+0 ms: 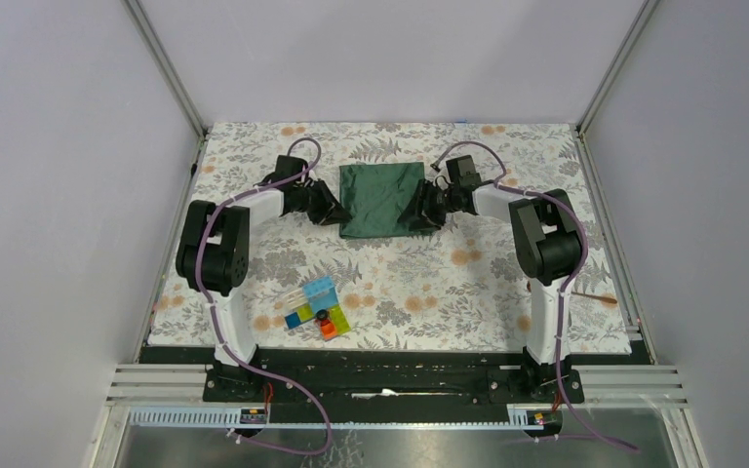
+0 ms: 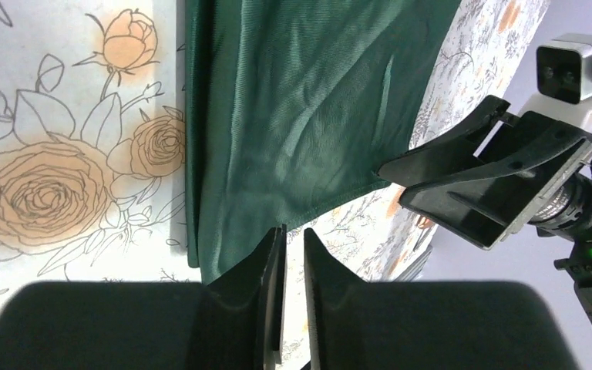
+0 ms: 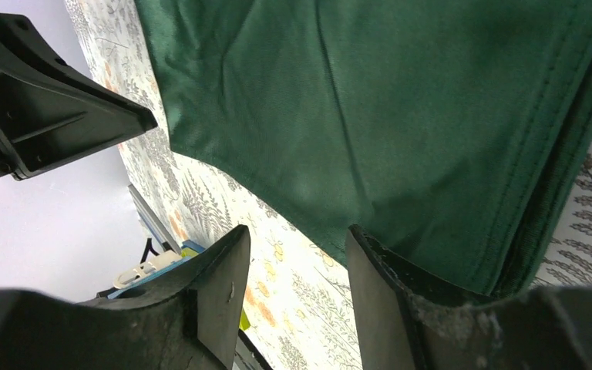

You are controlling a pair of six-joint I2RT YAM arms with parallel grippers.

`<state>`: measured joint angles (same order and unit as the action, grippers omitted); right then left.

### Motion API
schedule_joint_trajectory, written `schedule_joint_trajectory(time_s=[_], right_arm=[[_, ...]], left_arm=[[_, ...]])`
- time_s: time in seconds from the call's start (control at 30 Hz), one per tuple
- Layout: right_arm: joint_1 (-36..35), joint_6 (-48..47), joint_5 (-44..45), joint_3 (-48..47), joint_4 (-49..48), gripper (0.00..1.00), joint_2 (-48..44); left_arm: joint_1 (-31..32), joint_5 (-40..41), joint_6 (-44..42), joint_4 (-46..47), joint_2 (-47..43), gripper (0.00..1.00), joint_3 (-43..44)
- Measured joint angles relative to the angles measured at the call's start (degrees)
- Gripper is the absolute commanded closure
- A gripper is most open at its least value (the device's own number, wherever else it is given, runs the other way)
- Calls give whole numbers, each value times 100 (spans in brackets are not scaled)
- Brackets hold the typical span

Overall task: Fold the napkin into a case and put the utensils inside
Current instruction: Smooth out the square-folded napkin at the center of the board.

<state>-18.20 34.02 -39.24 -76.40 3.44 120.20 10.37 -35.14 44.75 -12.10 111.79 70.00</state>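
Note:
The dark green napkin (image 1: pixel 380 200) lies folded flat on the floral cloth at the middle back, between both grippers. My left gripper (image 1: pixel 335 209) is at its left edge. In the left wrist view that gripper (image 2: pixel 293 231) shows a narrow empty gap, its tips just short of the napkin's (image 2: pixel 293 108) near hem. My right gripper (image 1: pixel 417 213) is at the right edge. It is open and empty (image 3: pixel 297 231), and one finger reaches the napkin's (image 3: pixel 401 108) hem. A slim copper-tipped utensil (image 1: pixel 597 296) lies far right, away from both grippers.
A cluster of colourful plastic blocks (image 1: pixel 317 310) sits near the front, left of centre. Metal frame posts and grey walls close in the floral table covering (image 1: pixel 507 283) on three sides. The arm bases stand at the near edge.

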Motion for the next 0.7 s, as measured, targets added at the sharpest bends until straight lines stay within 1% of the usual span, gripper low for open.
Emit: schedule_joint_trajectory(time_s=[0.07, 0.27, 0.33, 0.4, 0.47, 0.6, 0.63, 0.67, 0.7], right_arm=[[13, 20, 0, 70, -20, 45, 11], [59, -59, 129, 83, -68, 42, 72], [70, -103, 170, 57, -4, 40, 72], [72, -155, 219, -2, 94, 35, 70], [72, -205, 267, -48, 181, 31, 52], [72, -398, 588, -90, 590, 20, -164], [74, -457, 673, -90, 699, 18, -247], [74, -501, 743, -90, 769, 17, -315], [79, -584, 852, -94, 868, 17, -404]], left_arm=[[0, -61, 31, 118, 2, 87, -37], [-9, 55, -24, 101, 173, 88, -203], [-26, 103, -66, 83, 262, 85, -203], [-31, 129, -118, 31, 302, 83, -203], [-28, 136, -179, -42, 304, 78, -186], [0, 151, -352, -271, 269, 63, -68], [11, 153, -404, -367, 221, 58, -31], [11, 155, -468, -439, 168, 55, -2], [11, 162, -516, -544, 81, 55, 37]])
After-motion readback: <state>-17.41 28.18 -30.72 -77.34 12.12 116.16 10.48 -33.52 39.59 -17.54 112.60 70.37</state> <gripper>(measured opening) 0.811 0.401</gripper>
